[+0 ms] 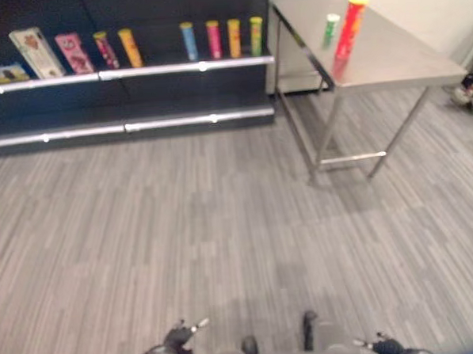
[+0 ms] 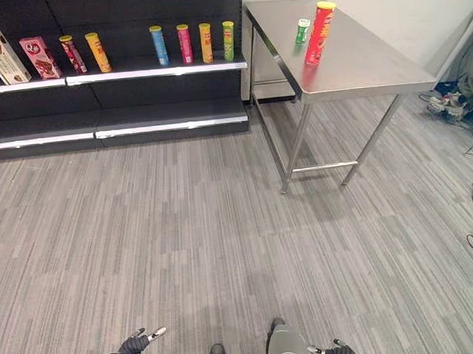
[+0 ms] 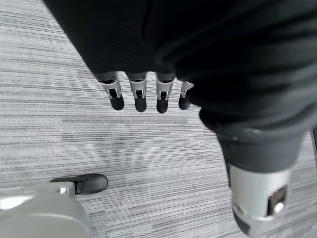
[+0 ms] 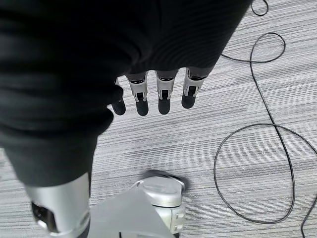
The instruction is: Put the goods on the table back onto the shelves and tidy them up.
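Both robot hands, left [image 3: 143, 91] and right [image 4: 158, 96], are hanging slack-fingered and empty, far short of the bench [image 2: 357, 63], so approaching its red can [image 2: 319, 31] is coming first.

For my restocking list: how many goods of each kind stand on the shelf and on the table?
Tall snack tubes on the shelf: 6
Boxes on the shelf: 4
Tall red tube on the table: 1
Small green can on the table: 1
Total: 12
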Controlling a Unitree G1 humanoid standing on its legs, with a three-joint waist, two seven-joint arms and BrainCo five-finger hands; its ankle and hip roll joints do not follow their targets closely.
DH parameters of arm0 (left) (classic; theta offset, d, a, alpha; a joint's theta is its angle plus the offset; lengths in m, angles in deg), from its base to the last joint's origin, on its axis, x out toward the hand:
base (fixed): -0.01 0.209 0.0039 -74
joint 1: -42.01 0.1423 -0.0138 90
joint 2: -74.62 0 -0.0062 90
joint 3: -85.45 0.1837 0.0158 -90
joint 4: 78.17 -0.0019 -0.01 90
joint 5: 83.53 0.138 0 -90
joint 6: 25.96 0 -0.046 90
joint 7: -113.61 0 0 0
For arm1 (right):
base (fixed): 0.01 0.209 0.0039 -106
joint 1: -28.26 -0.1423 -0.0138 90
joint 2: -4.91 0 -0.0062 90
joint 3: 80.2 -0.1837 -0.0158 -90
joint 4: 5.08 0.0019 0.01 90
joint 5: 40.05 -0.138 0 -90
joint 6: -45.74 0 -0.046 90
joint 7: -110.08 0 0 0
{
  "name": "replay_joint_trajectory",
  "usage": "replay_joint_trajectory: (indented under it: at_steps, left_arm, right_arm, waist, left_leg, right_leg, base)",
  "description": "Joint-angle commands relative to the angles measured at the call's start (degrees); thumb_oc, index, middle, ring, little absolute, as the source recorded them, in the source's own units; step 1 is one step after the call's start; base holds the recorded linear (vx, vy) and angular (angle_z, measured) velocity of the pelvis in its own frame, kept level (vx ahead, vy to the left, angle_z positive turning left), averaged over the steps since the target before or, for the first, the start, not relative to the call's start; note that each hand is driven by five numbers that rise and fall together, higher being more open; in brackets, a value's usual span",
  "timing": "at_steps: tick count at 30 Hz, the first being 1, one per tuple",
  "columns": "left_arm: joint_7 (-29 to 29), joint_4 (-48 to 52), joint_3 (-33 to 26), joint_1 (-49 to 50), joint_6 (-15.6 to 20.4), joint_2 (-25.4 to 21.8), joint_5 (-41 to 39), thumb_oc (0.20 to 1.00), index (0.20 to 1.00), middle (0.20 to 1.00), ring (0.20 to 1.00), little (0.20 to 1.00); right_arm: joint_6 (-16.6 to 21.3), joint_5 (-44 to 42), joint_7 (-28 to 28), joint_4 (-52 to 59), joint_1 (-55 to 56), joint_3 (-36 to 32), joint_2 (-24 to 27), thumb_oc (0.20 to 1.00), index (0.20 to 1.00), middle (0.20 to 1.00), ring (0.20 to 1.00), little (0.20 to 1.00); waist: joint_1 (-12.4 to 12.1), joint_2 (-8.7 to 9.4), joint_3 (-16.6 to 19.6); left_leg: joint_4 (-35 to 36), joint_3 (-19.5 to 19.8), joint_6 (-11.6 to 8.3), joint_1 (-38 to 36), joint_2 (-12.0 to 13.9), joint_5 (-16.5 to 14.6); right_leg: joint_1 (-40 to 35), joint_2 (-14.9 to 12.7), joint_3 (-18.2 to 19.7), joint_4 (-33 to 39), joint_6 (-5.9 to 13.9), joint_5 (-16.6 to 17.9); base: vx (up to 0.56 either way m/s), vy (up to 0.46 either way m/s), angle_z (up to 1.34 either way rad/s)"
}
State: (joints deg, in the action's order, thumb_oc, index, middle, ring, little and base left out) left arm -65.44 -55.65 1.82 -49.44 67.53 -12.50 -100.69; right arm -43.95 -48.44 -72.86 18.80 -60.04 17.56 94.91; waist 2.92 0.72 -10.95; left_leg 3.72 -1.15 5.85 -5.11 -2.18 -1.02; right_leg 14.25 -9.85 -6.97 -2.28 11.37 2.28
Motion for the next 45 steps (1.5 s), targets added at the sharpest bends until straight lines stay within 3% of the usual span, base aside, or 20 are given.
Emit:
replay_joint_trajectory:
  at_steps: [1, 5, 9, 10, 11, 13, 14, 16, 18, 21, 22, 25, 26, 30, 34, 38, 39, 40, 42, 45]
  left_arm:
    - [-0.7, 2.0, -1.3, 0.9, 1.2, -0.5, -2.1, 1.000, 1.000, 1.000, 1.000, 1.000]
    - [-1.0, 2.3, -1.9, 1.6, 1.4, 0.2, -3.0, 1.000, 1.000, 1.000, 1.000, 1.000]
    - [-0.7, 3.4, -1.3, 1.5, 1.4, 0.5, -4.4, 1.000, 1.000, 1.000, 1.000, 1.000]
    - [-1.0, 4.1, -0.8, 1.4, 1.1, 0.5, -4.9, 1.000, 1.000, 1.000, 1.000, 1.000]
    - [-1.0, 4.1, -0.8, 1.4, 1.1, 0.5, -4.9, 1.000, 1.000, 1.000, 1.000, 1.000]
    - [-0.9, 5.3, -0.5, 1.2, 0.9, 0.4, -6.0, 1.000, 1.000, 1.000, 1.000, 1.000]
    - [-0.6, 5.6, -0.5, 0.8, 0.6, 0.2, -6.5, 1.000, 1.000, 1.000, 1.000, 1.000]
    - [-0.5, 5.5, -0.6, 0.6, 0.5, 0.2, -6.8, 1.000, 1.000, 1.000, 1.000, 1.000]
    - [-0.5, 5.0, -1.0, 0.5, 0.8, 0.5, -7.6, 1.000, 1.000, 1.000, 1.000, 1.000]
    - [-0.3, 4.7, -1.0, 0.8, 0.9, 0.5, -7.6, 1.000, 1.000, 1.000, 1.000, 1.000]
    - [-0.3, 4.6, -1.1, 1.1, 1.1, 0.4, -7.6, 1.000, 1.000, 1.000, 1.000, 1.000]
    - [-0.1, 4.4, -1.1, 1.1, 1.2, 0.3, -7.6, 1.000, 1.000, 1.000, 1.000, 1.000]
    - [-0.1, 2.9, -1.4, 0.9, 1.4, 0.3, -7.6, 1.000, 1.000, 1.000, 1.000, 1.000]
    - [-0.1, 1.1, -1.8, 1.0, 1.3, 0.5, -7.6, 1.000, 1.000, 1.000, 1.000, 1.000]
    - [-0.1, 0.6, -2.9, 1.5, 1.5, -0.5, -7.1, 1.000, 1.000, 1.000, 1.000, 1.000]
    - [-0.2, 0.7, -3.1, 1.1, 1.2, -2.1, -5.8, 1.000, 1.000, 1.000, 1.000, 1.000]
    - [-0.2, 0.7, -3.1, 1.1, 1.2, -2.1, -5.8, 1.000, 1.000, 1.000, 1.000, 1.000]
    - [-0.4, 0.7, -3.3, 1.4, 0.9, -3.1, -5.3, 1.000, 1.000, 1.000, 1.000, 1.000]
    - [-0.4, 0.5, -3.6, 1.5, 0.8, -3.3, -5.1, 1.000, 1.000, 1.000, 1.000, 1.000]
    - [-0.2, 0.1, -3.9, 1.1, 1.0, -3.4, -5.1, 1.000, 1.000, 1.000, 1.000, 1.000]
  right_arm:
    - [0.1, -1.8, -0.3, 2.2, 0.1, -2.1, 1.2, 1.000, 1.000, 1.000, 1.000, 1.000]
    - [0.3, -1.3, 0.3, 2.1, 1.4, -2.0, 1.4, 1.000, 1.000, 1.000, 1.000, 1.000]
    - [0.2, -0.7, 0.3, 1.9, 1.3, -1.5, 2.3, 1.000, 1.000, 1.000, 1.000, 1.000]
    - [0.5, -1.3, 0.3, 1.9, 0.9, -0.9, 2.7, 1.000, 1.000, 1.000, 1.000, 1.000]
    - [0.5, -1.3, 0.3, 1.9, 0.9, -0.9, 2.7, 1.000, 1.000, 1.000, 1.000, 1.000]
    - [1.1, -2.0, -0.2, 2.6, 0.2, -0.3, 3.3, 1.000, 1.000, 1.000, 1.000, 1.000]
    - [0.7, -2.3, -0.7, 2.8, -1.1, 0.2, 3.7, 1.000, 1.000, 1.000, 1.000, 1.000]
    - [0.6, -2.6, -0.9, 2.9, -1.7, 0.4, 3.9, 1.000, 1.000, 1.000, 1.000, 1.000]
    - [0.9, -3.3, -0.9, 3.7, -2.8, 1.0, 3.9, 1.000, 1.000, 1.000, 1.000, 1.000]
    - [1.2, -3.5, -1.0, 4.7, -2.9, 1.1, 3.8, 1.000, 1.000, 1.000, 1.000, 1.000]
    - [1.4, -3.3, -1.0, 5.0, -2.8, 1.3, 3.6, 1.000, 1.000, 1.000, 1.000, 1.000]
    - [1.4, -2.9, -1.2, 4.7, -2.7, 1.6, 3.5, 1.000, 1.000, 1.000, 1.000, 1.000]
    - [1.4, -1.9, -1.6, 3.4, -2.5, 1.7, 3.1, 1.000, 1.000, 1.000, 1.000, 1.000]
    - [1.3, -1.1, -1.4, 1.6, -2.0, 1.5, 2.3, 1.000, 1.000, 1.000, 1.000, 1.000]
    - [1.1, -0.2, -0.4, 0.4, -1.7, 1.2, 1.1, 1.000, 1.000, 1.000, 1.000, 1.000]
    - [0.7, -0.7, -0.2, -0.3, -1.7, 0.2, 1.2, 1.000, 1.000, 1.000, 1.000, 1.000]
    - [0.7, -0.7, -0.2, -0.3, -1.7, 0.2, 1.2, 1.000, 1.000, 1.000, 1.000, 1.000]
    - [0.7, -1.2, -0.4, -0.6, -1.0, -0.9, 1.0, 1.000, 1.000, 1.000, 1.000, 1.000]
    - [0.6, -1.1, -0.4, -0.6, -0.4, -1.2, 0.7, 1.000, 1.000, 1.000, 1.000, 1.000]
    - [0.4, -1.3, -0.5, -1.0, 0.0, -1.6, 0.9, 1.000, 1.000, 1.000, 1.000, 1.000]
  waist:
    - [1.3, 1.24, 0.0]
    - [1.6, 1.77, 1.9]
    - [1.9, 0.33, 3.3]
    - [1.8, 0.13, 3.7]
    - [2.0, 0.33, 3.8]
    - [1.3, 0.79, 2.4]
    - [0.7, 2.21, 1.2]
    - [-0.1, 2.34, 0.5]
    - [-1.7, 2.23, -0.3]
    - [-2.4, 2.60, -0.3]
    - [-3.3, 1.61, 0.1]
    - [-3.9, 0.92, 0.2]
    - [-5.3, -0.12, 0.5]
    - [-5.8, -0.44, 0.8]
    - [-6.3, 0.41, 2.6]
    - [-5.0, 0.45, 1.9]
    - [-5.1, 0.50, 1.9]
    - [-4.0, -0.72, 1.1]
    - [-3.6, -0.84, 1.1]
    - [-2.8, -0.60, 0.9]
  left_leg:
    - [0.7, 3.0, -6.68, -12.3, 0.9, -10.6]
    - [0.5, 4.4, -8.07, -15.5, 2.3, -11.8]
    - [-5.6, 5.0, -10.83, -14.3, 5.9, -7.1]
    - [-17.0, 5.2, -12.85, -9.4, 6.9, -0.6]
    - [-16.9, 5.4, -12.81, -9.2, 6.6, -0.4]
    - [-33.2, 4.3, -14.01, -1.5, 7.2, 6.9]
    - [-42.9, 1.5, -11.88, 4.9, 7.4, 7.3]
    - [-45.7, 0.1, -10.89, 8.0, 7.7, 5.5]
    - [-40.6, -2.7, -9.67, 13.6, 7.7, 1.3]
    - [-31.0, -4.5, -9.52, 15.6, 7.8, 0.4]
    - [-17.3, -3.6, -9.95, 16.5, 7.9, 2.1]
    - [-10.3, -1.9, -10.59, 15.1, 7.1, 5.5]
    - [-2.3, 3.6, -12.69, 17.3, 6.2, 10.6]
    - [0.1, 5.9, -13.35, 16.5, 6.7, 12.4]
    - [-0.1, 3.2, -11.29, 13.9, 5.7, 10.6]
    - [0.4, 0.7, -7.54, 9.3, 3.7, 7.7]
    - [0.4, 0.6, -7.52, 9.3, 3.6, 7.7]
    - [1.3, -1.4, -6.00, 6.0, 3.2, 5.5]
    - [1.3, -2.0, -5.77, 5.0, 3.0, 4.5]
    - [1.3, -2.9, -6.13, 3.0, 2.7, 2.2]
  right_leg:
    - [2.8, -1.2, -4.2, 5.1, 1.57, 9.7]
    - [0.7, -0.3, -5.4, 5.0, 0.66, 10.7]
    - [-0.7, 2.9, -5.2, 3.0, -1.26, 9.4]
    - [-3.3, 4.4, -5.5, 2.6, -3.46, 7.1]
    - [-3.1, 4.2, -5.5, 2.6, -3.43, 7.1]
    - [-7.1, 5.3, -5.8, 3.3, -6.18, 4.5]
    - [-9.7, 5.5, -5.2, 4.4, -7.76, 2.8]
    - [-11.2, 6.0, -4.6, 4.9, -8.27, 1.8]
    - [-14.9, 6.5, -3.2, 5.9, -8.24, -0.4]
    - [-16.9, 5.9, -2.6, 6.5, -7.52, -1.1]
    - [-18.9, 6.7, -1.8, 7.1, -7.06, -2.5]
    - [-19.9, 7.3, -1.3, 7.1, -6.94, -3.2]
    - [-22.9, 8.8, 1.5, 7.3, -7.09, -5.5]
    - [-25.9, 8.7, 4.3, 7.1, -6.43, -7.4]
    - [-24.6, 5.1, 5.8, 0.8, -4.32, -8.0]
    - [-15.9, 2.9, 6.4, -17.0, -2.26, -0.7]
    - [-15.9, 2.9, 6.5, -17.2, -2.23, -0.8]
    - [-10.8, 0.2, 2.3, -27.3, -2.91, 2.6]
    - [-9.5, -1.1, 0.2, -28.8, -3.15, 2.4]
    - [-8.0, -1.4, -4.9, -19.5, -3.90, -0.4]
  base:
    - [0.28, -0.086, 0.30]
    - [0.45, -0.176, 0.40]
    - [0.38, -0.219, 0.68]
    - [0.37, -0.260, 0.29]
    - [0.34, -0.257, 0.35]
    - [0.24, -0.262, 0.28]
    - [0.20, -0.254, 0.03]
    - [0.18, -0.152, -0.01]
    - [0.32, -0.091, -0.26]
    - [0.30, 0.055, -0.18]
    - [0.34, 0.123, -0.15]
    - [0.33, 0.154, -0.29]
    - [0.47, 0.223, -0.59]
    - [0.35, 0.209, -0.57]
    - [0.27, 0.257, -0.73]
    - [0.14, 0.225, -0.40]
    - [0.18, 0.363, -0.04]
    - [0.15, 0.275, 0.10]
    - [0.16, 0.221, -0.05]
    - [0.27, 0.061, -0.26]
